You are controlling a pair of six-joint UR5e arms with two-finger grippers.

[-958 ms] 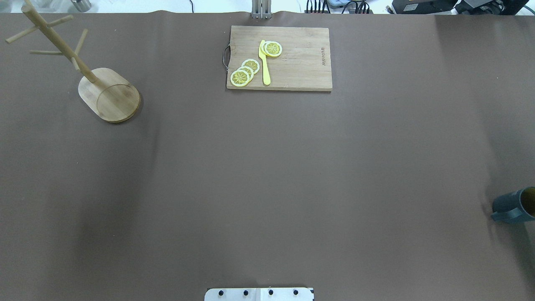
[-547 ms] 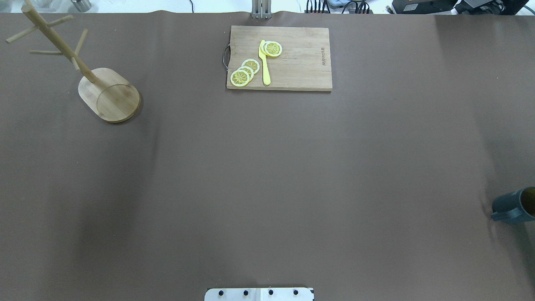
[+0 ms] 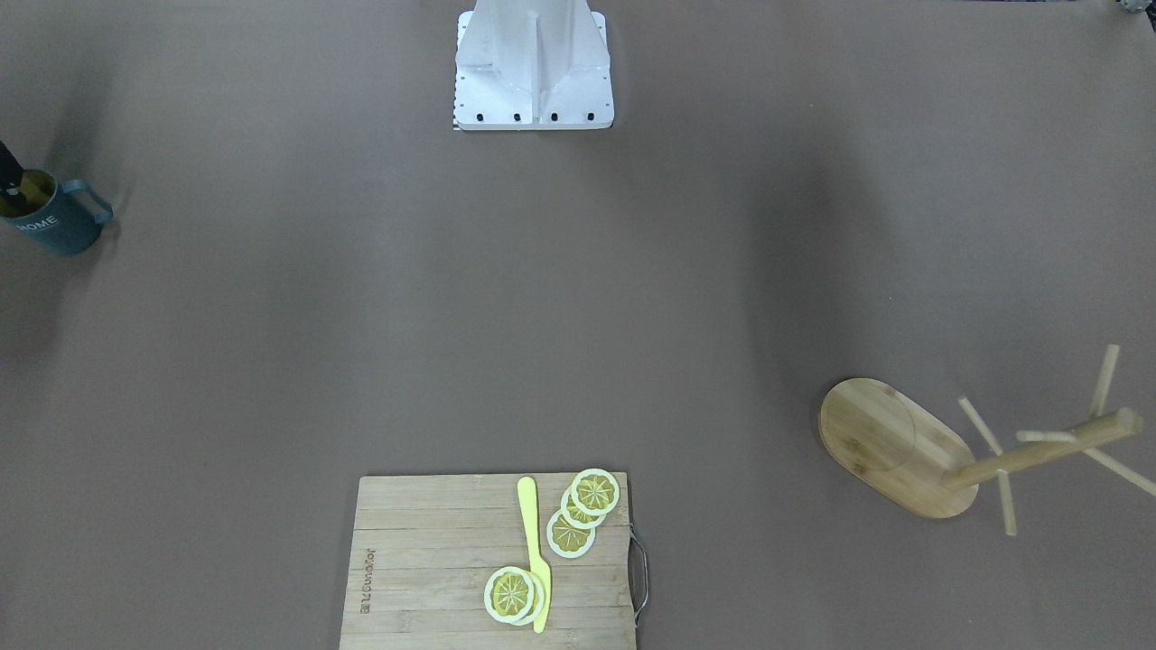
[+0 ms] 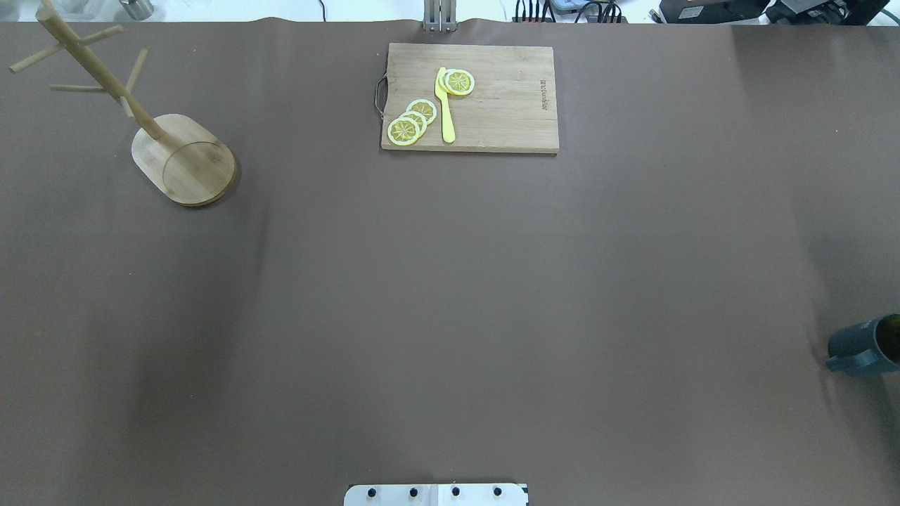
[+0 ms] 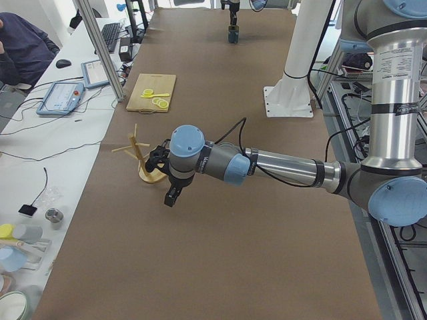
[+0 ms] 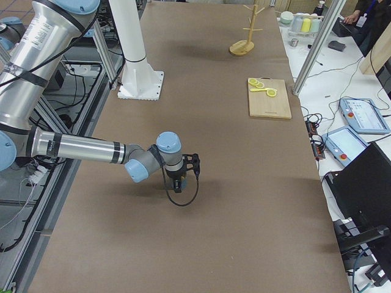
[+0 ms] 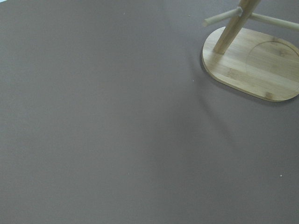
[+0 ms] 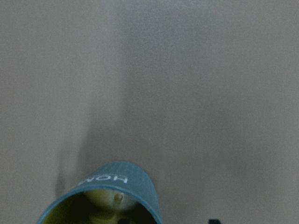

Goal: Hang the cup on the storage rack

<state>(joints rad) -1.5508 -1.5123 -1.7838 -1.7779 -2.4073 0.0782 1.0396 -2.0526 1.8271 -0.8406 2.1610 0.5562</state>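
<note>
Matte brown table; teal cup, pegged bamboo storage rack; left gripper, right gripper: opening unclear

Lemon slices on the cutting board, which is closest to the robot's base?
The end slice of the overlapping row beside the yellow knife. It lies uncovered on top, while the others sit farther back.

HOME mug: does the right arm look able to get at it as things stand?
Likely yes. The right gripper hangs directly over the mug, with one finger dipping inside its rim. The cutting board and mug tree stand far off, so nothing blocks it.
</note>
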